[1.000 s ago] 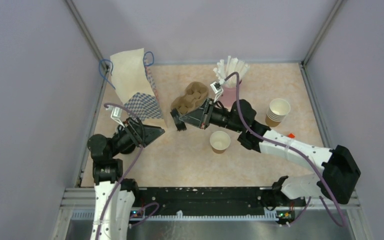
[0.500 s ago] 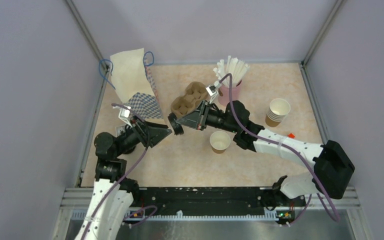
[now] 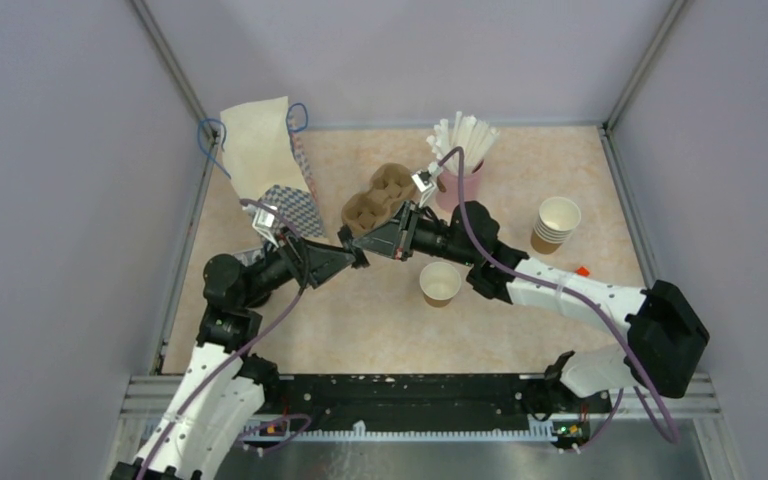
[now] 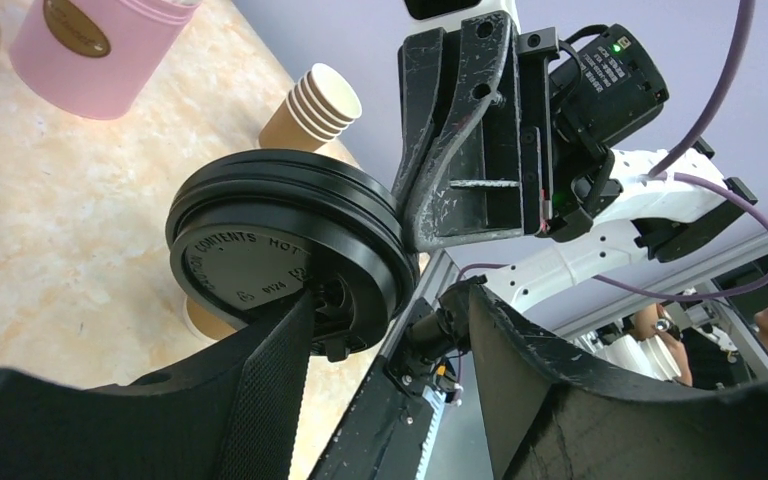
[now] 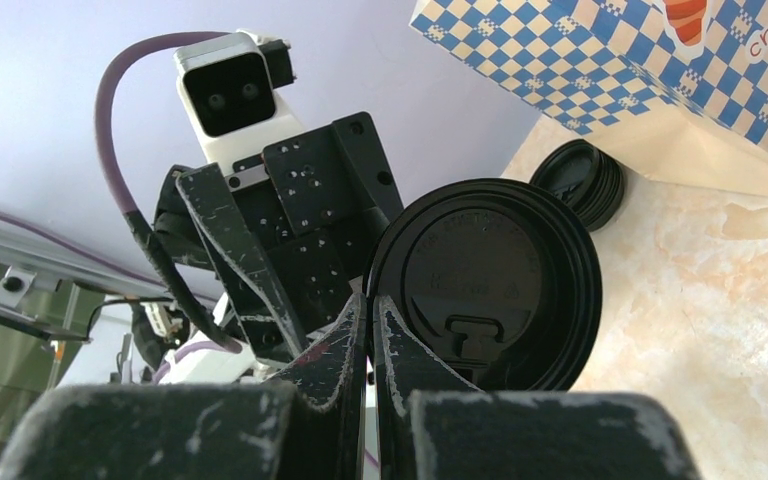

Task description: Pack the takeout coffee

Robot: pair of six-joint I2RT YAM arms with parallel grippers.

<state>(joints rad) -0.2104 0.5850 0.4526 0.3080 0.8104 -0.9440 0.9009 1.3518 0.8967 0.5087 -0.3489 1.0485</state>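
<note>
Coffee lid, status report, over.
Right gripper shut on round black plastic lid. Left gripper open beside it. Small brown paper cup lidless. Nothing blocking cup.

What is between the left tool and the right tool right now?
A round black plastic lid, pinched at its rim by the right tool, sits between the left tool's open fingers; both wrist views show it.

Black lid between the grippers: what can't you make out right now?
- Left wrist: whether the black lid is one lid or two nested; a finger of the left gripper covers its lower edge.
- Right wrist: the shut fingers of the right gripper hide the pinched rim.
- Top view: both grippers meet over the lid, partly hiding it.
</note>
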